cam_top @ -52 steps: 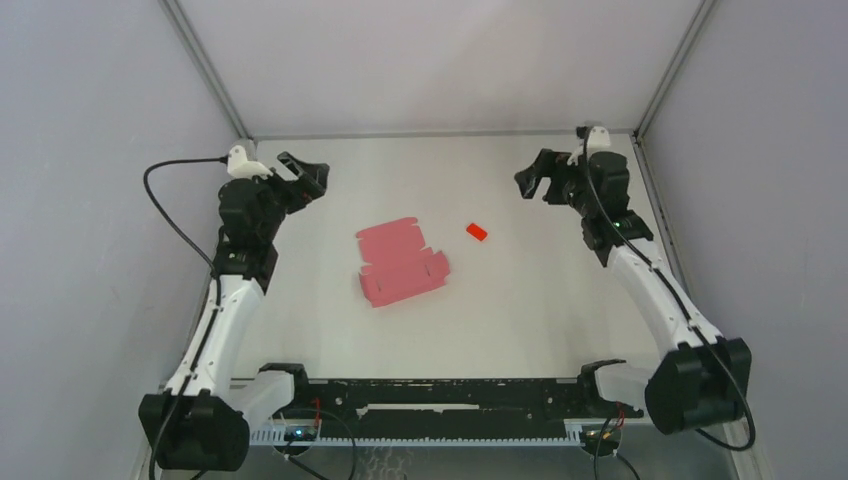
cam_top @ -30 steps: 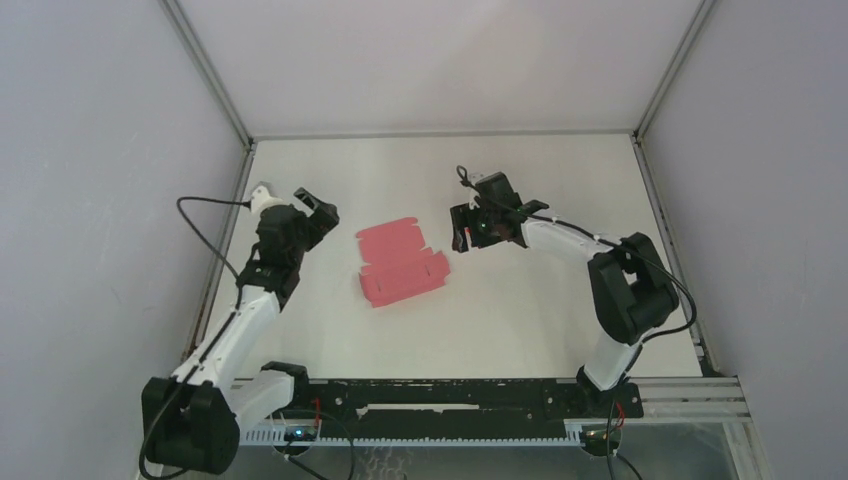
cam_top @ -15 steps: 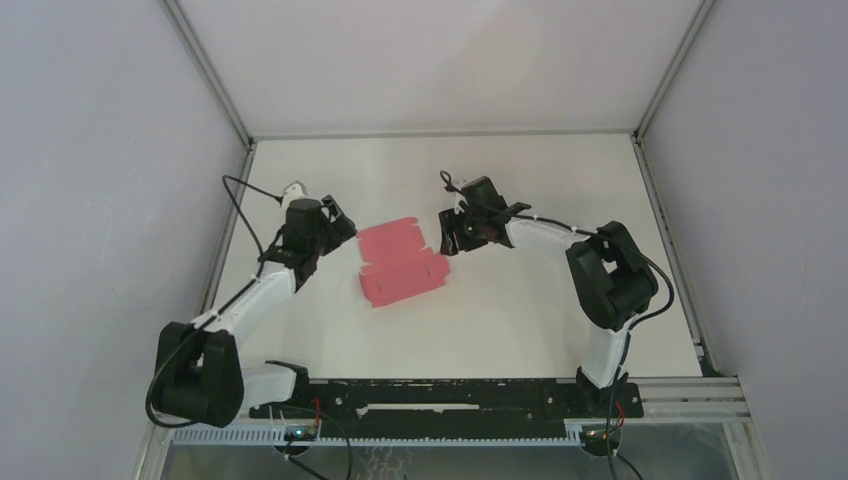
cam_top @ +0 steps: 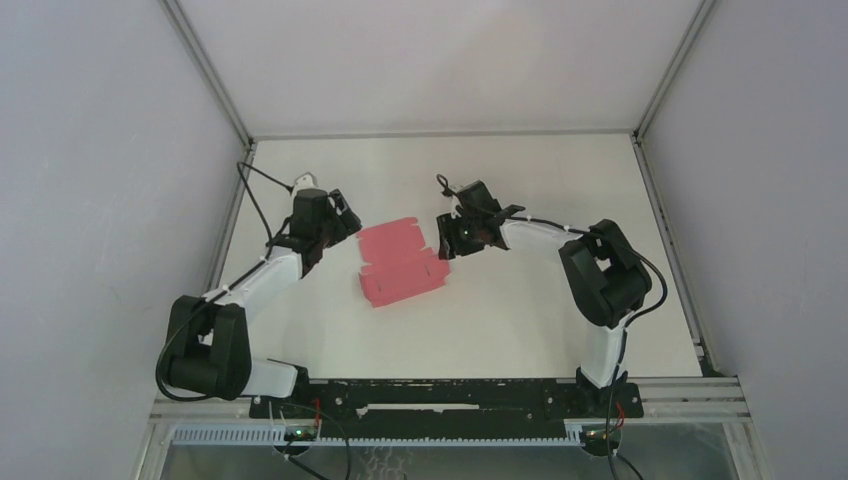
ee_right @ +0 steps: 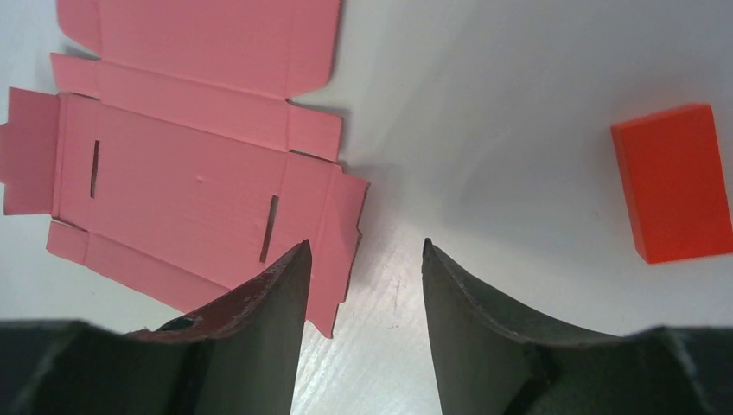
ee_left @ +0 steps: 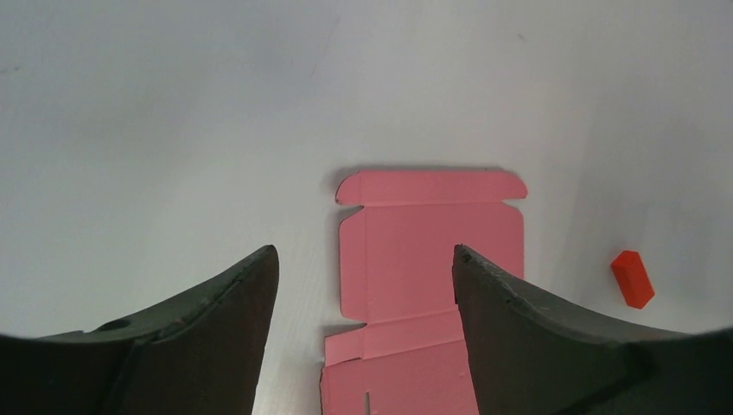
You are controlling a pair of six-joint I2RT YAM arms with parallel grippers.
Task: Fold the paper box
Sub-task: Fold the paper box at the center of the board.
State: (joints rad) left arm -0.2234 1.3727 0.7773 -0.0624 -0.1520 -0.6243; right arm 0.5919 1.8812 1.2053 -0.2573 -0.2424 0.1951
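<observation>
The paper box (cam_top: 400, 262) lies flat and unfolded on the white bench (cam_top: 520, 320), its pink panels, flaps and slotted tabs all spread out. The left tool (cam_top: 343, 222) is just beside the box's far left corner. Its jaws stand wide apart with nothing held, and the box's end panel shows through the gap. The right tool (cam_top: 447, 240) is at the box's right edge, jaws parted a moderate way and gripping nothing. Seen from its wrist, one finger (ee_right: 251, 346) overlaps the box's side tab, though I cannot tell whether it touches the cardboard. A small red block (ee_right: 674, 181) lies on the bench to the right of the box, apart from it.
</observation>
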